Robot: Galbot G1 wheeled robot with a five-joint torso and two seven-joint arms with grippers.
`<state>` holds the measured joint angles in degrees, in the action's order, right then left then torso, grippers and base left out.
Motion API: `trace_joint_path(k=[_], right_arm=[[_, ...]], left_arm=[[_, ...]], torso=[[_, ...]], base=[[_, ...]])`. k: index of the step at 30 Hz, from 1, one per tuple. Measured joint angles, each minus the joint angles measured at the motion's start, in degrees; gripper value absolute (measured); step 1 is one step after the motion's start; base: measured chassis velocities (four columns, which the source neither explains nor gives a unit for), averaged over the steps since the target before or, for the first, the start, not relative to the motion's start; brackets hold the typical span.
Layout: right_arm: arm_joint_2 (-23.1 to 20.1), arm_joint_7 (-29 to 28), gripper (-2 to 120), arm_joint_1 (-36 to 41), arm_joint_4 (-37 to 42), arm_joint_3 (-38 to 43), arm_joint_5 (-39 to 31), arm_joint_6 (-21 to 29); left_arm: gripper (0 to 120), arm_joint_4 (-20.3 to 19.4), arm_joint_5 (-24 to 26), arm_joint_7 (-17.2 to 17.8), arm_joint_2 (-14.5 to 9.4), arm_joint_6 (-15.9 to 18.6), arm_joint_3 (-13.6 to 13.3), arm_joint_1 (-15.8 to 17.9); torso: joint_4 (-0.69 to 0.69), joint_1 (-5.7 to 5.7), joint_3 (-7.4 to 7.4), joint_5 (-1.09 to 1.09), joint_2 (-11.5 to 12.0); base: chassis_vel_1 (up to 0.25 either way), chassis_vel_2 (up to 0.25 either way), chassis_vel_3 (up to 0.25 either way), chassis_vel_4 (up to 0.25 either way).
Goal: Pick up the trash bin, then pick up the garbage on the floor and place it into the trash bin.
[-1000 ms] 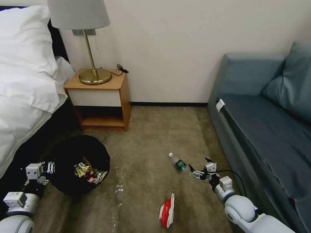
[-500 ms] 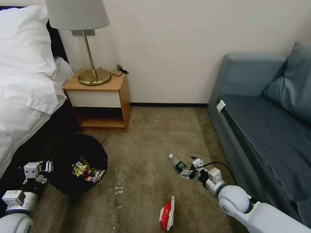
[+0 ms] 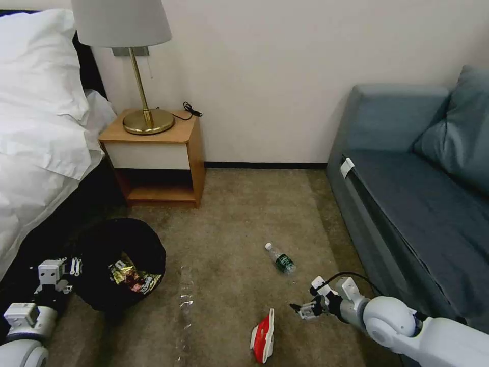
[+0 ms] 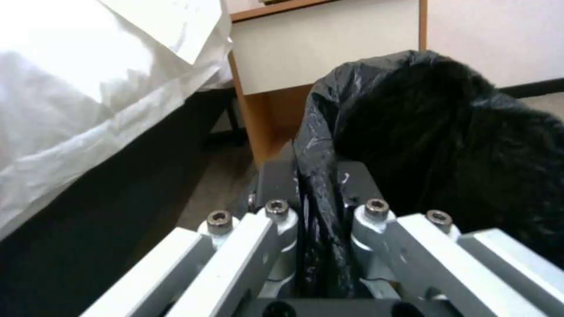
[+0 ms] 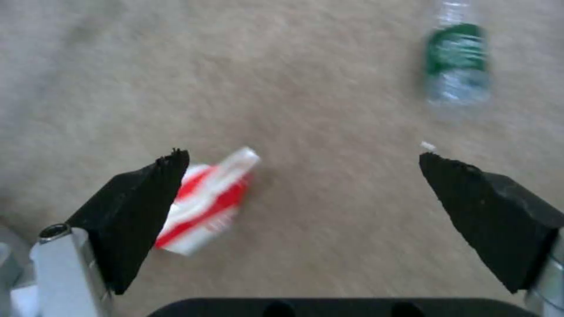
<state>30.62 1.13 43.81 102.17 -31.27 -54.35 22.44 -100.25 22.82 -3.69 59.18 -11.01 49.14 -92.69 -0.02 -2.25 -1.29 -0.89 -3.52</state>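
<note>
My left end effector [image 4: 314, 220] pinches the trash bin [image 3: 119, 262] rim; the right end effector [image 3: 301, 309] hangs wide open, empty, beside the red-and-white packet [image 3: 263, 335] on the carpet — light, crinkly, slippery; I'd pinch its upturned edge.

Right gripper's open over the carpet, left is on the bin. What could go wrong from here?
1. The right gripper hangs open between the red-and-white packet and the bottle; it may close on neither.
2. The left gripper pinches mostly black liner at the trash bin rim; the bag could slip or tear.
</note>
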Motion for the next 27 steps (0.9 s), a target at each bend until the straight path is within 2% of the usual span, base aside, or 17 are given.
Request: trace_joint_path(k=[1,2,5,6,10,19,27], right_arm=[[2.40,0.84,100,-3.14,-1.63,-3.00,-0.88,0.12],[2.40,0.84,100,-3.14,-1.63,-3.00,-0.88,0.12],[7.10,1.81,100,-6.91,-5.06,-7.63,-2.23,0.61],[7.10,1.81,100,-6.91,-5.06,-7.63,-2.23,0.61],[11.57,2.84,100,-9.20,-8.76,-10.94,-2.70,0.81],[15.06,3.71,100,-8.71,-14.73,-12.24,-1.72,-0.17],[14.85,4.33,100,-6.73,-16.44,-11.20,-0.22,-1.30]], left_arm=[[7,0.00,-0.60,0.13,0.21,0.25,-0.66,0.51],[7,0.00,-0.60,0.13,0.21,0.25,-0.66,0.51],[7,-0.11,-1.47,0.33,0.39,0.56,-1.55,0.91],[7,-0.11,-1.47,0.33,0.39,0.56,-1.55,0.91],[7,0.03,-1.72,0.36,0.36,0.68,-1.71,0.98],[7,0.64,-1.96,0.20,0.03,0.69,-1.16,0.46],[7,1.15,-1.97,0.10,-0.18,0.70,-1.29,0.75]], torso=[[0.01,0.00,0.00,0.04,0.00],[0.01,0.00,0.00,0.04,0.00],[0.01,-0.01,-0.01,0.01,0.00],[0.01,-0.01,-0.01,0.01,0.00],[0.01,-0.01,-0.01,0.01,0.00],[0.00,-0.01,0.00,0.01,0.00],[-0.01,-0.01,0.00,0.01,0.00]], base=[[0.000,0.000,0.000,0.000],[0.000,0.000,0.000,0.000],[0.000,0.000,0.000,0.000],[0.000,0.000,0.000,0.000],[0.000,0.000,0.000,0.000],[0.000,0.000,0.000,0.000],[0.000,0.000,0.000,0.000]])
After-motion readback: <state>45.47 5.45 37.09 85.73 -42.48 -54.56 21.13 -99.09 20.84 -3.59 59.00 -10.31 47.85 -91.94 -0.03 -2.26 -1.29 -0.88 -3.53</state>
